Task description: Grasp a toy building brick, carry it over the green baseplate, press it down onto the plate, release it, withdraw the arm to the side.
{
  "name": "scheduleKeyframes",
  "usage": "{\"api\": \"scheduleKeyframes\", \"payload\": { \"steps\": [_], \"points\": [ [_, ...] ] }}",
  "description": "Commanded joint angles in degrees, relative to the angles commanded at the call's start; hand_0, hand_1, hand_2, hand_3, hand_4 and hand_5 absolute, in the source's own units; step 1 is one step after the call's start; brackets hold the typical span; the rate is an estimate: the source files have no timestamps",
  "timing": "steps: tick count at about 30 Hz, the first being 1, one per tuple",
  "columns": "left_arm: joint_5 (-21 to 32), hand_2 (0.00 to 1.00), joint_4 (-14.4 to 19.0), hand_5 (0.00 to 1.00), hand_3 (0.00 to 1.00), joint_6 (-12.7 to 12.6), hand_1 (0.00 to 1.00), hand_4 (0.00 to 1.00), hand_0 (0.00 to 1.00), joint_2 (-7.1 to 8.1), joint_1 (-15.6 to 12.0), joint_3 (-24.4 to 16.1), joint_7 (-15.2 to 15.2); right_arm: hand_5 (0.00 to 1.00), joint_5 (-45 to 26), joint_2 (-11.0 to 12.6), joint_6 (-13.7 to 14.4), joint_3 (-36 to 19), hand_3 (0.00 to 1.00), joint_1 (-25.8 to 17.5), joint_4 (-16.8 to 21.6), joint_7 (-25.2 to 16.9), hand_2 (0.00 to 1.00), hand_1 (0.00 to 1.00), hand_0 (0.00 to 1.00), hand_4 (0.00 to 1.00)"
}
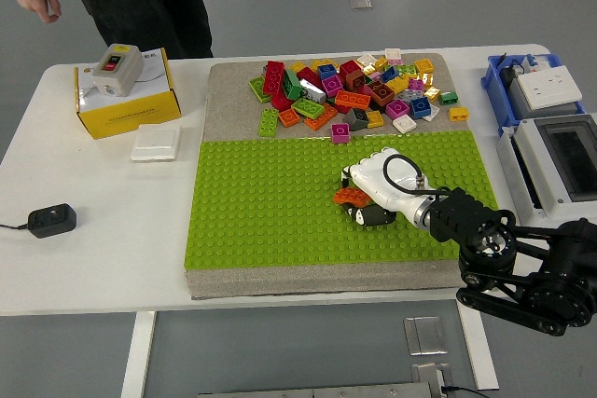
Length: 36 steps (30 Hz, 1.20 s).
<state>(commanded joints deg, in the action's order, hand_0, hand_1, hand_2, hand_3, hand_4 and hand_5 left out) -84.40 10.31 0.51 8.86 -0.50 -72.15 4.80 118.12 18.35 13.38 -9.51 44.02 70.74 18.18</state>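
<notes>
Now orange brick point(352, 197) in curled right robot hand point(371, 195), low over green baseplate point(261, 212)

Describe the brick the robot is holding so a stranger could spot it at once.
Start at the green baseplate covering the near half of the grey mat. Over its middle right sits the robot's white right hand, fingers curled on an orange brick. It is the only brick over the green studs but for a magenta one at the back edge; all the others lie piled on the bare mat behind.
</notes>
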Motion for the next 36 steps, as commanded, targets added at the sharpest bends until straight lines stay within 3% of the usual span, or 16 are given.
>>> {"api": "scheduleKeyframes", "payload": {
  "steps": [9, 11, 18, 27, 28, 33, 34, 36],
  "points": [
    [-0.1, 0.629, 0.0, 0.461, 0.665, 0.0, 0.653, 0.397, 0.672, -0.04, 0.0, 0.0, 0.0, 0.316, 0.7, -1.6, 0.2, 0.4, 0.453, 0.4, -1.7, -0.4, 0.439, 0.3, 0.277, 0.515],
    [0.0, 0.628, 0.0, 0.461, 0.665, 0.0, 0.654, 0.398, 0.671, -0.03, 0.0, 0.0, 0.0, 0.317, 0.7, -1.4, 0.3, 0.6, 0.501, 0.4, -1.9, -0.5, 0.46, 0.3, 0.278, 0.514],
    [0.0, 0.628, 0.0, 0.459, 0.665, 0.0, 0.654, 0.4, 0.671, 0.03, 0.0, 0.0, 0.1, 0.316, -0.3, 0.1, 0.7, 1.0, 0.509, 0.4, -1.6, -1.3, 0.464, 0.307, 0.281, 0.513],
    [0.6, 0.627, 0.0, 0.456, 0.665, -0.1, 0.654, 0.401, 0.671, 0.0, 0.0, 0.5, 0.0, 0.317, -1.6, 1.9, 3.2, 1.1, 0.509, 0.5, -0.4, -5.5, 0.466, 0.306, 0.284, 0.512],
    [0.6, 0.628, 0.0, 0.455, 0.665, -0.1, 0.653, 0.401, 0.671, 0.03, 0.0, 0.5, 0.0, 0.317, -1.8, 2.1, 3.4, 1.2, 0.513, 0.6, -0.2, -6.0, 0.513, 0.338, 0.301, 0.513],
    [0.9, 0.628, 0.0, 0.455, 0.665, -0.1, 0.653, 0.401, 0.671, 0.09, 0.0, 0.8, 0.0, 0.317, -2.1, 2.7, 3.8, 2.0, 0.513, 0.8, 0.4, -7.0, 0.513, 0.338, 0.301, 0.513],
    [1.0, 0.625, 0.0, 0.455, 0.665, -0.1, 0.653, 0.402, 0.671, 0.09, 0.0, 0.9, 0.0, 0.323, -2.1, 2.8, 3.9, 2.1, 0.616, 0.9, 0.5, -7.0, 0.72, 0.569, 0.444, 0.523],
    [1.2, 0.625, 0.0, 0.455, 0.665, -0.2, 0.653, 0.402, 0.671, 0.06, 0.0, 1.1, 0.0, 0.323, -2.0, 3.0, 4.2, 2.0, 0.616, 0.8, 0.8, -7.0, 0.72, 0.569, 0.444, 0.523]
  ]
}}
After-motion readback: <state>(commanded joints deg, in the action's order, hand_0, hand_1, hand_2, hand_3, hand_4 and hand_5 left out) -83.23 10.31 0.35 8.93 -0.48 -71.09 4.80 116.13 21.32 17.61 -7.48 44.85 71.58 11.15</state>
